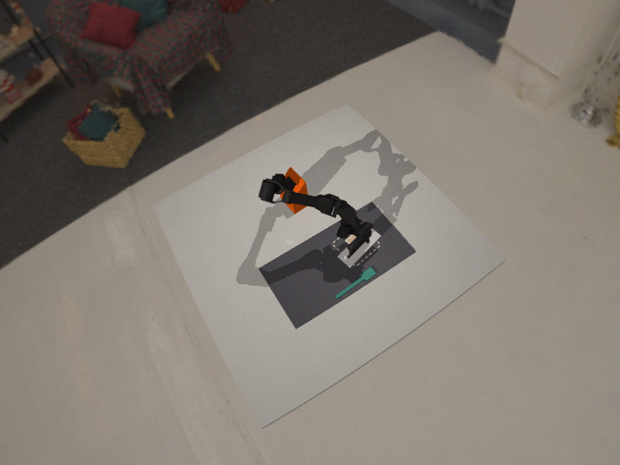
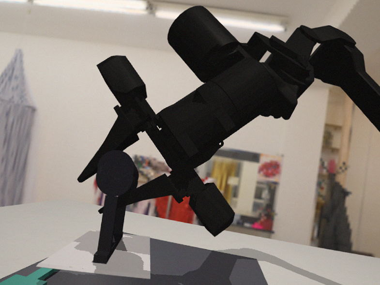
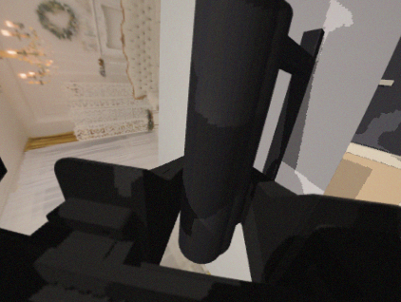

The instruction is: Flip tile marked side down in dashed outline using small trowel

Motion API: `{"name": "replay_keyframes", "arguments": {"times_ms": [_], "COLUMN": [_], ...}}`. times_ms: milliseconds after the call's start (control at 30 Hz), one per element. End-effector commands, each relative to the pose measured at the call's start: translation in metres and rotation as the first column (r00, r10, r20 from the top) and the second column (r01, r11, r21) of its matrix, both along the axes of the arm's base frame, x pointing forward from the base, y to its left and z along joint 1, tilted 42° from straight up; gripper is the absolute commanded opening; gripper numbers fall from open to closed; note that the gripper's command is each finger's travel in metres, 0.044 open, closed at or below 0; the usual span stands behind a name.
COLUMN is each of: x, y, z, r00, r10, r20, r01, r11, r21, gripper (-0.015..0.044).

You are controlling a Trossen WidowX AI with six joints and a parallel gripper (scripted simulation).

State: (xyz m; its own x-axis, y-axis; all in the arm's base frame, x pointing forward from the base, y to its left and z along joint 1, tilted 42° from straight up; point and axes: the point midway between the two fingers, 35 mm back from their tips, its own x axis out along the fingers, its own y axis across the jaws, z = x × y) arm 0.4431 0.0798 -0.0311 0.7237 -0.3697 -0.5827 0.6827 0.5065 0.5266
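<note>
My gripper is shut on the trowel's thick black handle. The trowel's flat pale grey blade hangs below the handle on a dark bracket, low over the mat. The tile shows a tan face beside the blade; the gripper and blade hide part of it. I cannot tell whether blade and tile touch, or which side is marked. The dashed outline runs around this spot, partly covered by blade and arm.
The dark mat lies on the pale table. A green spatula-like tool lies along the mat's edge, close to the blade. An orange block is by the arm's base.
</note>
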Motion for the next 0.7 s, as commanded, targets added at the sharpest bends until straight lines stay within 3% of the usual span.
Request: {"name": "replay_keyframes", "arguments": {"times_ms": [0,667], "x": [0.002,-0.02], "y": [0.02,0.085], "z": [-0.01,-0.083], "r00": [1.0,1.0], "r10": [0.005,0.005], "r20": [0.017,0.029], "r01": [-0.005,-0.005], "r11": [1.0,1.0], "r21": [0.006,-0.007], "gripper": [0.0,0.0]}}
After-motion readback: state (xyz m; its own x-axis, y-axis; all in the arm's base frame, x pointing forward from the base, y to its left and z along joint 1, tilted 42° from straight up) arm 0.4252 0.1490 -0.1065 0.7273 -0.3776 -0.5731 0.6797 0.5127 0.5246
